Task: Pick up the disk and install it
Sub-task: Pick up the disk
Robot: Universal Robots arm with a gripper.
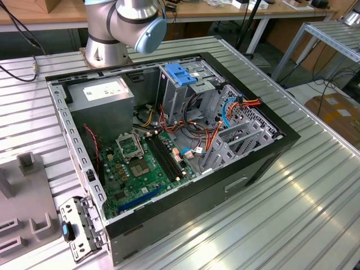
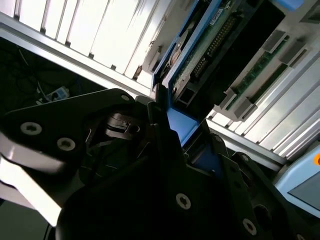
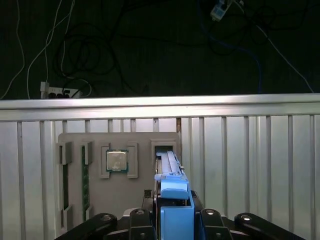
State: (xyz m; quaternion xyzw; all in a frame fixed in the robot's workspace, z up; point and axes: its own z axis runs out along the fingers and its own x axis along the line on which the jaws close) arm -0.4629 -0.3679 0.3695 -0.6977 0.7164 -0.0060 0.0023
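Working from the exterior view's left, I am looking at a grey holder tray [image 1: 28, 197] lying on the ribbed aluminium table [image 1: 270, 214]. Just beside it, a small metal bracket with a blue clip [image 1: 76, 229] is leaning at the corner of the open computer case [image 1: 185, 208]. Inside the case, the grey power supply with a white sticker [image 1: 101, 95] is sitting above the green motherboard [image 1: 138, 169]. Further right, the tall metal drive cage with a blue handle [image 1: 181, 76] is standing among loose orange and blue cables [image 1: 225, 112]. The arm's base joint [image 1: 126, 22] is rising behind the case.

In the first wrist view, I am seeing two memory sticks [image 3: 65, 185] in the tray's slots, then a processor [image 3: 116, 161] in its pocket. Right of that, the disk [image 3: 169, 160] is hanging on edge above the tray's slot. The gripper [image 3: 174, 214] is clamping its blue carrier rail, one finger on each side. In the second wrist view, the disk's circuit board side [image 2: 215, 40] is facing the camera.
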